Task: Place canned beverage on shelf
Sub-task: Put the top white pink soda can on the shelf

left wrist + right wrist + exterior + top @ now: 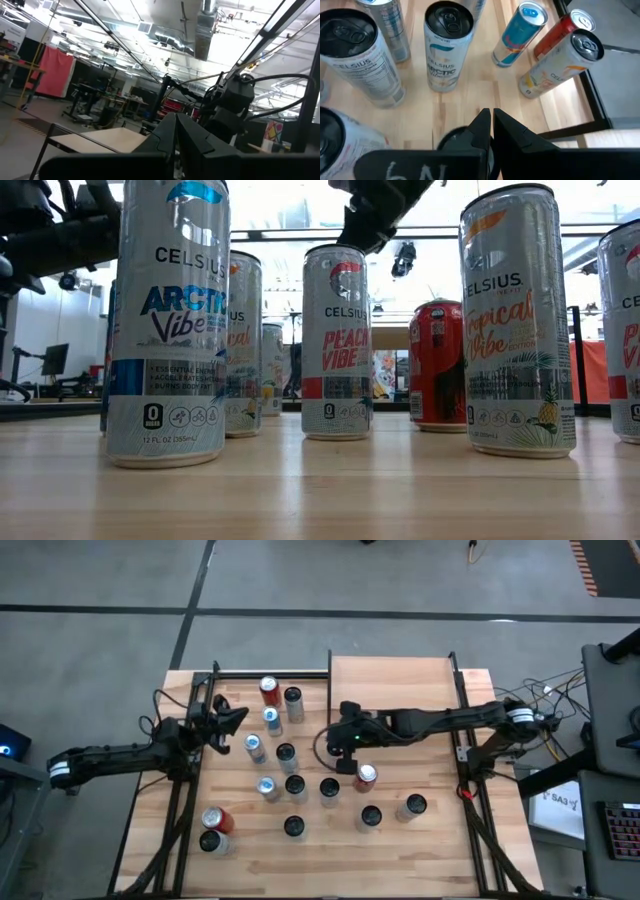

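The right claw (345, 747) hangs over the middle of the table (440, 850), its fingers pressed together and pinching nothing. It points slantwise down at a dark-topped can. Its arm reaches in level from the table's right side, past the near edge of the shelf (395, 685).

The left claw (232, 718) is also pressed together and bare. It is held up at the table's left side, beside the black frame, and is tilted so that its own camera sees the ceiling and the right arm.

From above, fourteen cans (292, 698) can be counted, all upright on the table. Three are red: one (268, 690) at the far end of the cluster, one (365, 777) just beside the right claw, and one (217, 820) at the near left. Three show pale blue tops. The rest have dark tops.

There is one shelf, a pale board with black posts at its sides, at the far edge of the table and to the right of the cluster.

The right arm covers part of the table under it, so a can could be hidden there. At table height the nearest cans block those behind, and one is cut off at the right edge. The right wrist camera shows only about ten cans, several of them cropped.
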Robot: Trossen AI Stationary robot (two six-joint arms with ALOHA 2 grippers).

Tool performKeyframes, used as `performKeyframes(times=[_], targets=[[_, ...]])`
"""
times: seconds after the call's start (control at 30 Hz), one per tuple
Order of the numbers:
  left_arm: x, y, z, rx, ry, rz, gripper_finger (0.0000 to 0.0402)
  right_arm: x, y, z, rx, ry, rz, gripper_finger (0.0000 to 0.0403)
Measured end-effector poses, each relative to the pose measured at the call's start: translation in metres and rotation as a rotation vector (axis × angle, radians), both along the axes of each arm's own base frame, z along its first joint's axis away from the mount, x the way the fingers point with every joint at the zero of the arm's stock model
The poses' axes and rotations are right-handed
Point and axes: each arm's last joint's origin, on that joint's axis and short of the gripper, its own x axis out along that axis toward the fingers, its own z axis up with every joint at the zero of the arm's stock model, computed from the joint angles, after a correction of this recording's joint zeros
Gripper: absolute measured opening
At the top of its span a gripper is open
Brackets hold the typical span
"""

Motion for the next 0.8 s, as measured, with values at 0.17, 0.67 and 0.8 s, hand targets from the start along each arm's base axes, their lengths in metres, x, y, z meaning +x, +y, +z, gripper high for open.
performKeyframes(times=[0.17, 0.67, 0.8], targets=[[0.000, 0.000, 0.000, 0.004, 0.001, 0.002, 0.0000, 0.012, 0.000, -0.003, 0.018, 0.021, -0.018, 0.0012], [0.000, 0.001, 0.000, 0.071, 0.027, 0.078, 0.0000, 0.021, -0.008, 0.012, -0.257, 0.052, -0.159, 0.0013], [0.000, 0.001, 0.000, 0.077, 0.029, 0.082, 0.0000, 0.021, -0.008, 0.012, -0.357, 0.100, -0.069, 0.0013]])
